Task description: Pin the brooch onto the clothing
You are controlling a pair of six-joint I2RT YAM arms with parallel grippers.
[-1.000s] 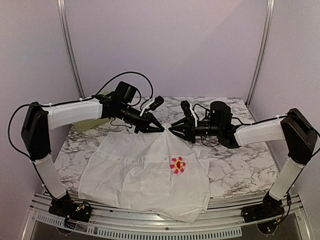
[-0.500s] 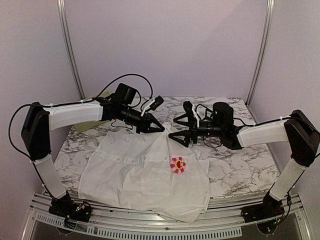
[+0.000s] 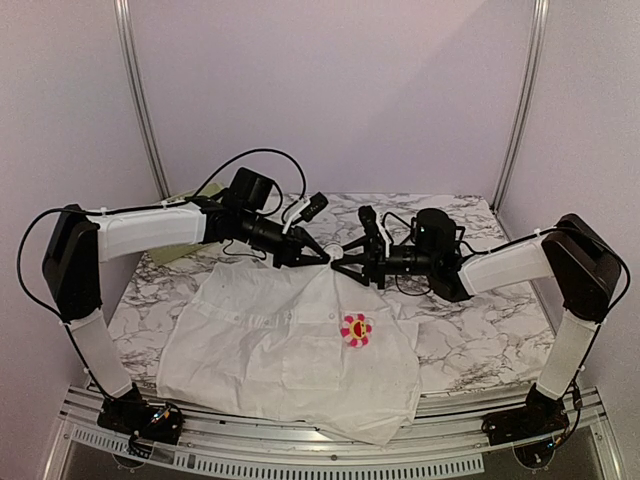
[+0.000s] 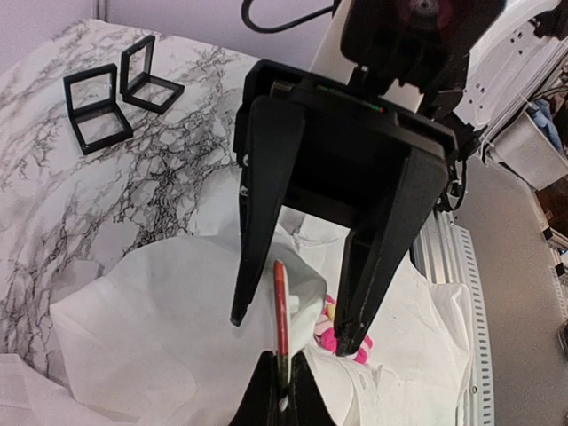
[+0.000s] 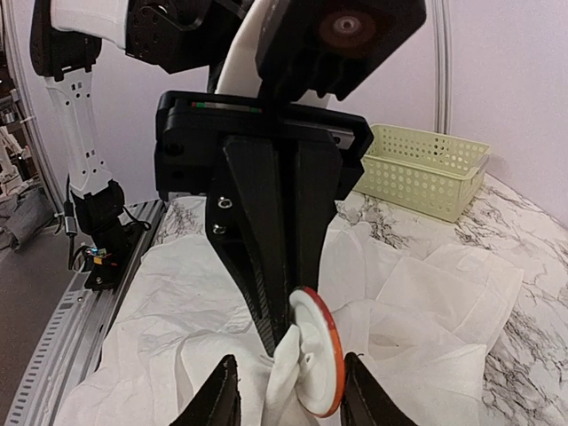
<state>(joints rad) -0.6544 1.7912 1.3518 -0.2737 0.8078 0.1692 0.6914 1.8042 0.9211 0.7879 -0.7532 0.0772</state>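
The white shirt (image 3: 270, 350) lies spread on the marble table, with a pink flower brooch (image 3: 355, 329) on its chest. My left gripper (image 3: 325, 258) is at the collar, shut on a round white brooch with a red rim (image 4: 280, 311) and a bunched fold of shirt beside it. My right gripper (image 3: 340, 263) faces it, open, with its fingers (image 4: 382, 257) on either side of the disc. In the right wrist view the disc (image 5: 318, 364) stands between my open right gripper (image 5: 288, 395) and the shut left fingers (image 5: 275, 266). The flower brooch also shows in the left wrist view (image 4: 330, 333).
A pale green basket (image 5: 426, 169) stands at the table's back left, also in the top view (image 3: 180, 245). Two small black square frames (image 4: 102, 111) lie on the marble table (image 3: 480, 340) behind the shirt. Metal rails run along the near edge.
My right gripper has moved left, and its open jaws now flank the disc held by the left gripper. The left arm has barely moved.
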